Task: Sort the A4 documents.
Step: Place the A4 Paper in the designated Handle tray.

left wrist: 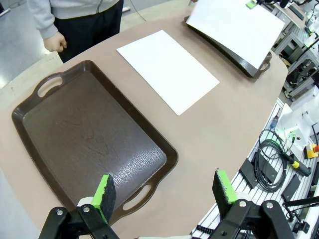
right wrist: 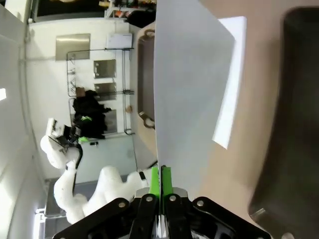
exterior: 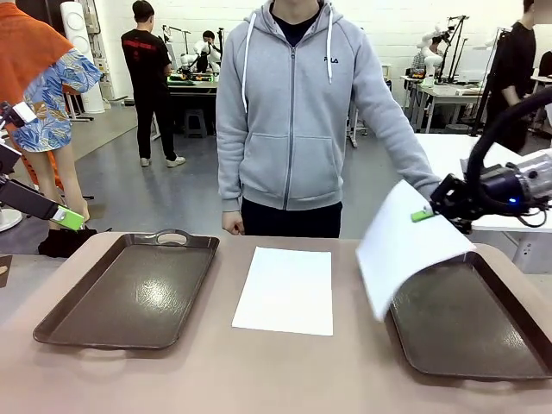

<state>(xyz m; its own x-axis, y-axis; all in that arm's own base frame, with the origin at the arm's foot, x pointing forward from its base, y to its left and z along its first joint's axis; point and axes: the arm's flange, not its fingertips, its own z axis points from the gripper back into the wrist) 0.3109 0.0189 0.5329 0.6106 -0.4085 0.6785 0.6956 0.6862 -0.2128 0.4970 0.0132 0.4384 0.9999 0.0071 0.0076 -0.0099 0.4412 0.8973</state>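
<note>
Front view: right pincer (exterior: 423, 214), closed on the upper edge of the held sheet (exterior: 405, 254), which hangs tilted in the air above the right side of the desk (exterior: 259, 371). From the pincer the sheet runs down and toward the desk's middle. Its lower corner overhangs the inner rim of the right tray (exterior: 483, 336), touching nothing that can be seen. The right wrist view suggests that the sheet's short axis runs straight out from the fingers.

The tray's bed is bare and lies below the sheet and to the robot's right of it. The coming move is therefore judged to be a shift toward the right edge, then a lowering that lays the sheet flat inside the raised rim. The margin looks small, and a corner could catch on the rim.

Flat sheet (exterior: 285, 289): at the desk's middle, long axis from near edge to far edge, between the trays and apart from both. Left tray (exterior: 129, 289): bare. Left pincer (left wrist: 164, 188): open and empty, raised at the desk's left edge and aimed across the left tray, so it is the free arm for the flat sheet.

A person (exterior: 293, 129) stands at the far edge, with one arm reaching behind the held sheet, hand hidden.
</note>
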